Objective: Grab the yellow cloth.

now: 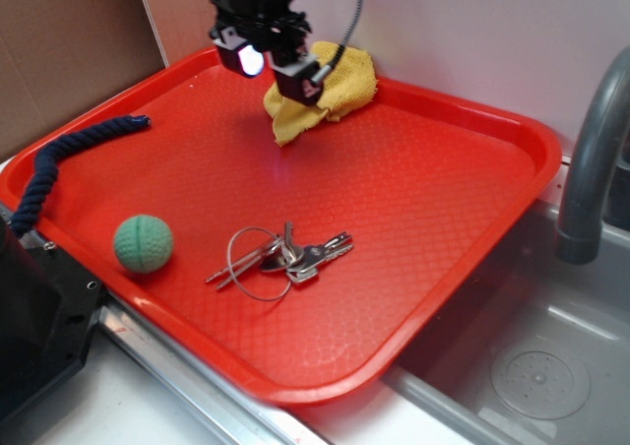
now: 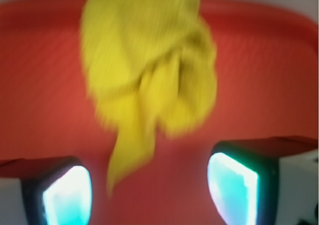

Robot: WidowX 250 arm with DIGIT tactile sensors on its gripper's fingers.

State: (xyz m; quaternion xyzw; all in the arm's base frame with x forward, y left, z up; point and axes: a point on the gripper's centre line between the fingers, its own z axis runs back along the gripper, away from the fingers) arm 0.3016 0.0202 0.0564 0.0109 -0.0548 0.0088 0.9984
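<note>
A plain white wall [image 1: 472, 31] rises at the back beside a brown cardboard panel [image 1: 69, 41] on the left, while a grey curved metal faucet [image 1: 591, 159] stands over a stainless steel sink basin [image 1: 532, 366] with a round drain at the right.

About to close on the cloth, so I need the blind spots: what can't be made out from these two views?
- Cloth, exterior view: its far-left part is hidden behind the gripper.
- Cloth, wrist view: blurred, so folds and edges are unclear; its top is cut off by the frame.
- Height of the fingers above the tray: neither view settles it.
- Rope: its lower end is hidden behind the black block at the left edge.
</note>
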